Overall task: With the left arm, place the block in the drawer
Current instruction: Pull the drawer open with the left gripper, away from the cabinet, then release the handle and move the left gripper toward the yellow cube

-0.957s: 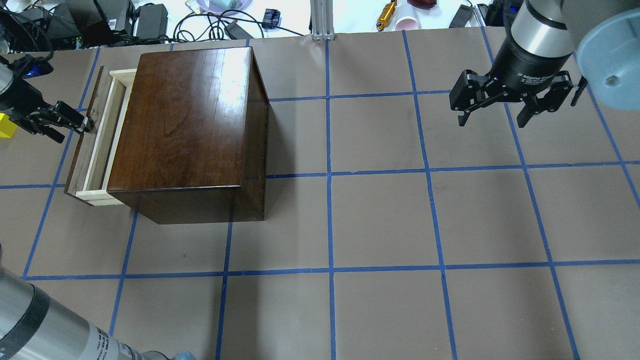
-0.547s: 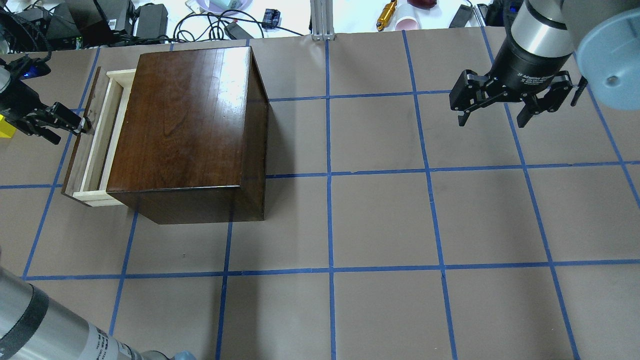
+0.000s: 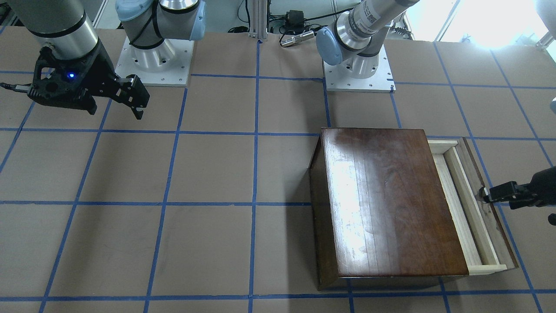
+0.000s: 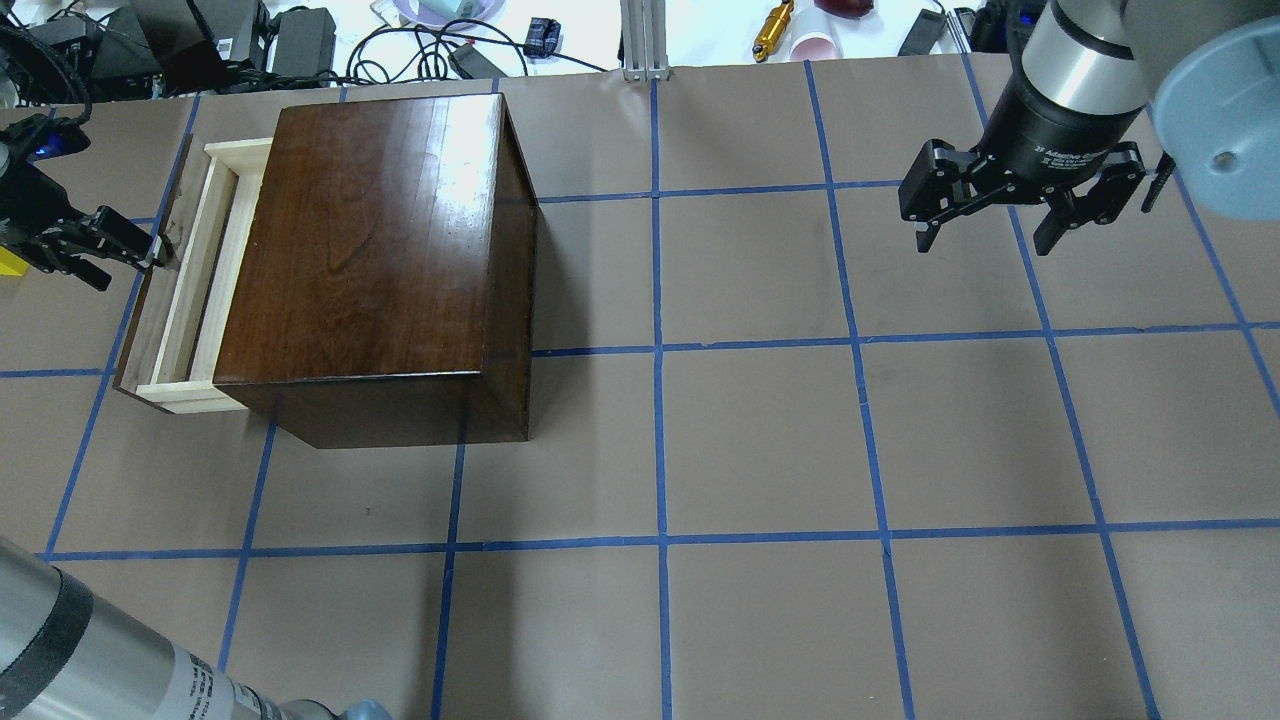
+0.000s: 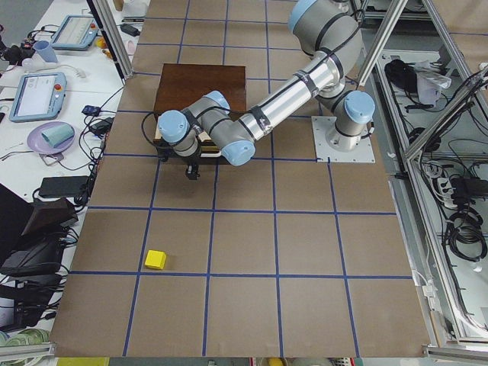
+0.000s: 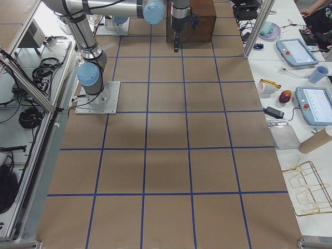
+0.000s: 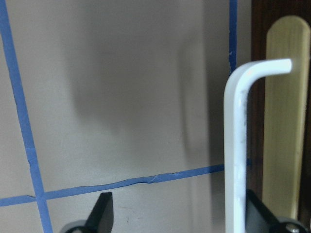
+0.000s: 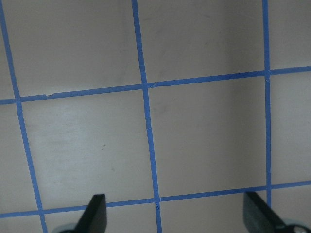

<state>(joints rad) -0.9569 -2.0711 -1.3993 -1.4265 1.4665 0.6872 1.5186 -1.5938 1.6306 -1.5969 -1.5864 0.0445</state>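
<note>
My left black two-finger gripper [image 4: 125,265] sat at the front of the long shallow pale-wood drawer [image 4: 168,310], which stood partly drawn out of the glossy dark-brown wooden box [image 4: 370,240]. My read was that I was at the opening step, since the block had to go in from above and the gap looked narrow. The fingers were spread, not pinching: the wrist camera showed them wide apart with the thin white bent handle [image 7: 235,145] just beside the one on the drawer's side, hooked rather than clamped as far as I could judge. That handle was too small to make out from overhead, so only the wrist view told me how I had hold of it. The small bright yellow cube [image 5: 155,259] lay on the brown paper-covered table with blue tape lines [image 4: 760,440], well apart from the box, not yet touched. The side camera showed it whole, while overhead it was only a yellow sliver at the frame's edge. My right black gripper [image 4: 985,245] hung above bare grid far off with its fingers apart, out of the way and carrying nothing
</note>
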